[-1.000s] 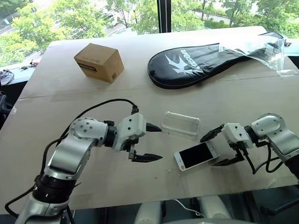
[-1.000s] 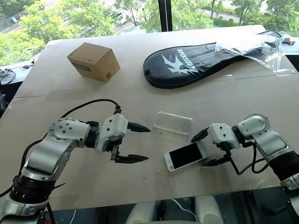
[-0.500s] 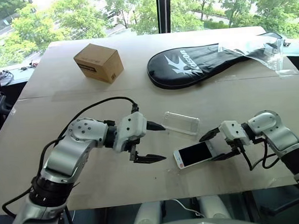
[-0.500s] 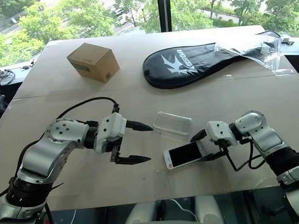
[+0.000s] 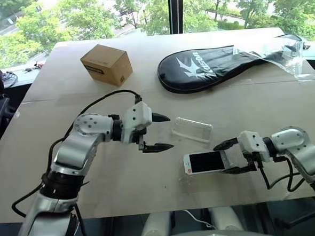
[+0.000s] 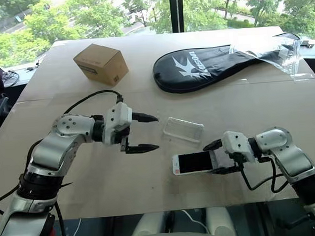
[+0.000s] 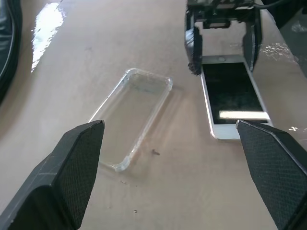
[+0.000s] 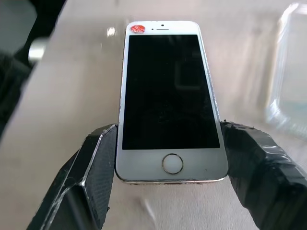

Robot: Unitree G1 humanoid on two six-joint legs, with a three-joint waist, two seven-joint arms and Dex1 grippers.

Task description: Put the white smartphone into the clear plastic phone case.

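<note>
Right wrist view, white smartphone (image 8: 168, 96), black screen, red sticker

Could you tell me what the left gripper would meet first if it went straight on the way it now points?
Probably the clear plastic phone case: the left gripper, open and empty, points roughly toward it, with the white smartphone and right gripper just beyond. Depth is uncertain.
</note>
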